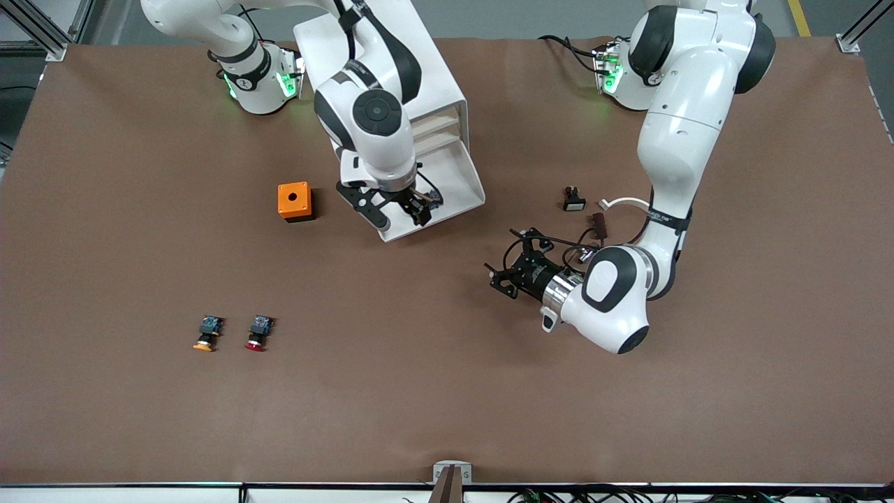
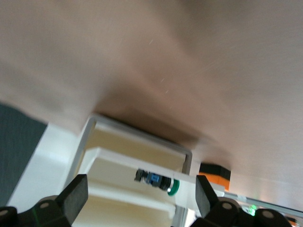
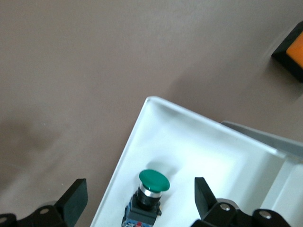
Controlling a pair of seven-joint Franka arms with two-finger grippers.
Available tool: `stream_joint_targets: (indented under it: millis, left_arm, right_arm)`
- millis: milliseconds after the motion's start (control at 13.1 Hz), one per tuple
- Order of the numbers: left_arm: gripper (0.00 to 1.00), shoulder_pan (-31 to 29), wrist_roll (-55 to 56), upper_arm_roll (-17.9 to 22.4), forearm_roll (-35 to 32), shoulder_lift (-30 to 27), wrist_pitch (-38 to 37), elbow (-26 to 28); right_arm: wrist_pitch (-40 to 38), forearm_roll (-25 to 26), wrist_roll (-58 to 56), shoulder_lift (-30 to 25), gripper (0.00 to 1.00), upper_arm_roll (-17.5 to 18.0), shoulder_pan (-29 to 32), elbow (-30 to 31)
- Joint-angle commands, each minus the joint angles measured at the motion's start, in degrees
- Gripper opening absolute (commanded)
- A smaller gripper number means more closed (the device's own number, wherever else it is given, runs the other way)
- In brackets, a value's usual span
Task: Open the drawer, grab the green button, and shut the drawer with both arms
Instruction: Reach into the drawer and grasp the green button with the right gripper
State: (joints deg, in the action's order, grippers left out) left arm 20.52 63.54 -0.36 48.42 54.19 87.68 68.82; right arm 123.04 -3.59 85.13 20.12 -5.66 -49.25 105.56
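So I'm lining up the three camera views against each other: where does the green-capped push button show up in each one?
Front view: not visible; the right end effector hangs over the open white plastic drawer and covers it.
Left wrist view: small green-capped push button lying in the drawer, seen side-on.
Right wrist view: button in the drawer, between the open fingers.
Shared landmark: the small orange box.

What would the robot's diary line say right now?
drawer: open | button: inside drawer | right gripper: open, above button | left gripper: open, over table
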Motion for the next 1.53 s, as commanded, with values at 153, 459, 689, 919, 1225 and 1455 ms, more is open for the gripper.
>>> stream_joint_targets:
  millis: [153, 459, 689, 919, 1225, 1455]
  left_arm:
    - [0.99, 1.27, -6.84, -0.08, -14.89, -5.84, 9.6, 0.96]
    - [0.99, 6.36, -6.15, -0.08, -26.24, -8.83, 22.93, 3.41]
    - [0.99, 9.17, -3.78, 0.01, -30.56, -12.52, 28.05, 8.59]
    - [0.99, 12.95, -1.06, -0.08, -36.27, -18.05, 34.38, 18.07]
    - [0.99, 16.56, 4.65, -0.17, -41.64, -18.95, 37.21, 22.5]
    - [1.0, 17.45, 6.51, -0.17, -42.44, -18.6, 37.3, 22.5]
  right_arm:
    - [3.16, -0.62, 5.03, 3.6, 1.0, -0.67, -3.13, -0.53]
    - [4.31, -0.8, 9.95, 5.54, 0.97, -0.58, -4.88, -0.62]
    - [4.58, -1.76, 11.8, 6.07, 0.9, -0.49, -5.85, -0.62]
    - [4.67, -2.47, 11.9, 6.33, 0.68, -0.49, -6.73, -0.62]
    - [3.88, -2.3, 10.58, 6.33, 0.0, -0.58, -7.0, -1.23]
    - [-5.57, -2.29, 1.47, 5.89, 0.0, -0.85, -3.85, -7.09]
